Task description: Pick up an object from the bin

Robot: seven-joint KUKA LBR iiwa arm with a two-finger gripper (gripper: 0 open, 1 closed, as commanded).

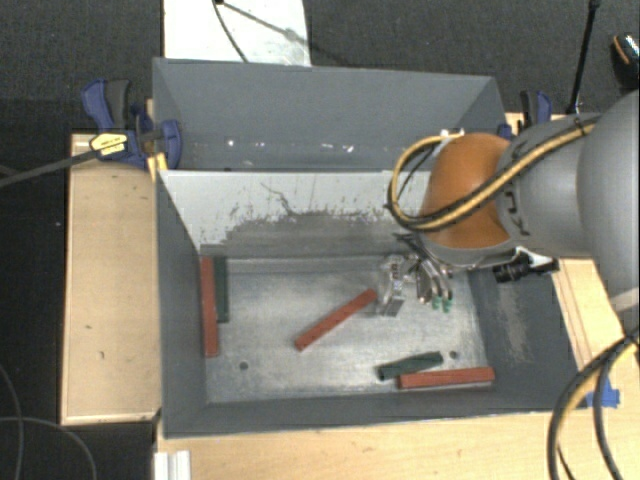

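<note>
Grey metal bin (285, 293) seen from above, holding five loose bars: three red and two dark green.

The arm enters from the right, carrying an orange cover (465, 203) and looped cables (398, 183) at its wrist. The gripper (405, 296) is down inside the bin, right of centre and towards the far wall. Whether it is released or clenched cannot be told, and no bar is seen within it.

The middle red bar (335, 320) lies flat on the floor, slanting from near-left to far-right. Its far-right end is just beside the gripper's tip; contact cannot be judged.

The left red bar (210, 308) lies along the left wall, running near to far. The left green bar (221, 290) lies just beside it on the inner side, parallel and shorter.

The near green bar (408, 366) and the near red bar (446, 377) lie close together at the near right, both roughly left to right, well apart from the gripper.
</note>
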